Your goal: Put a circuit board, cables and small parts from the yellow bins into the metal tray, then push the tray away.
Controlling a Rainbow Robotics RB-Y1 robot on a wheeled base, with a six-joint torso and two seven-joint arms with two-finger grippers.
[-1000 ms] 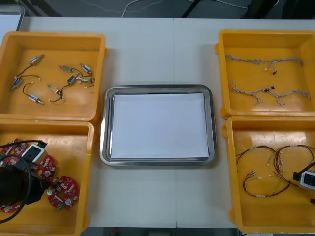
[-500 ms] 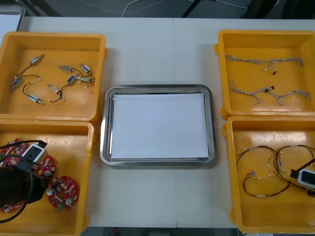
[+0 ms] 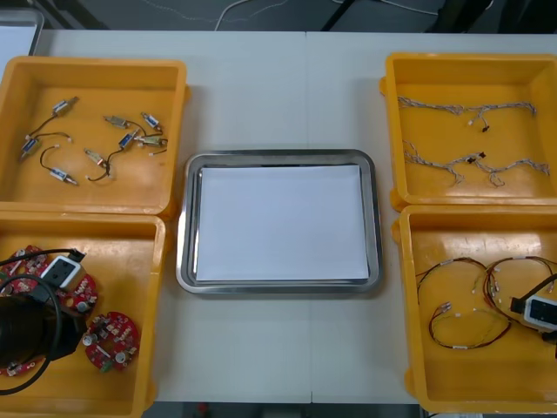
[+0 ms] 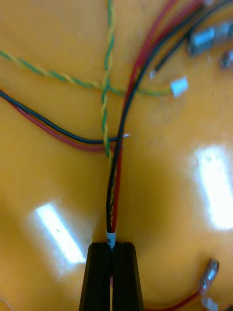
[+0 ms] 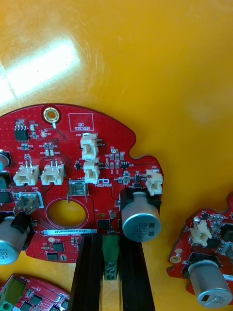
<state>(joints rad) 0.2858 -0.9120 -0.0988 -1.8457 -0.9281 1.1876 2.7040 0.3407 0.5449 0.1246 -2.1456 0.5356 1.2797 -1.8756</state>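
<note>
Left of the metal tray [image 3: 184, 228] the left gripper [image 5: 110, 239] pinches a red circuit board [image 5: 73, 160]; right of it the right gripper [image 4: 111, 246] pinches cables [image 4: 120, 150].

Left arm [image 3: 26, 335], lower left of the front view: covers its own fingers and parts of several circuit boards [image 3: 111, 338]. Right arm [image 3: 544, 312], right edge: mostly cut off by the frame. Yellow bins [image 3: 470, 59]: the right pair's outer walls are clipped by the right edge. Small metal parts [image 3: 130, 139], upper left: too small to tell their kind. Left gripper [image 5: 110, 240]: its clamped circuit board [image 5: 73, 160] and a neighbouring board [image 5: 204, 257] run off-frame. Right gripper [image 4: 112, 248]: the pinched red and yellow cables [image 4: 113, 204] vanish between its fingers; far connector ends [image 4: 208, 36] are blurred.
</note>
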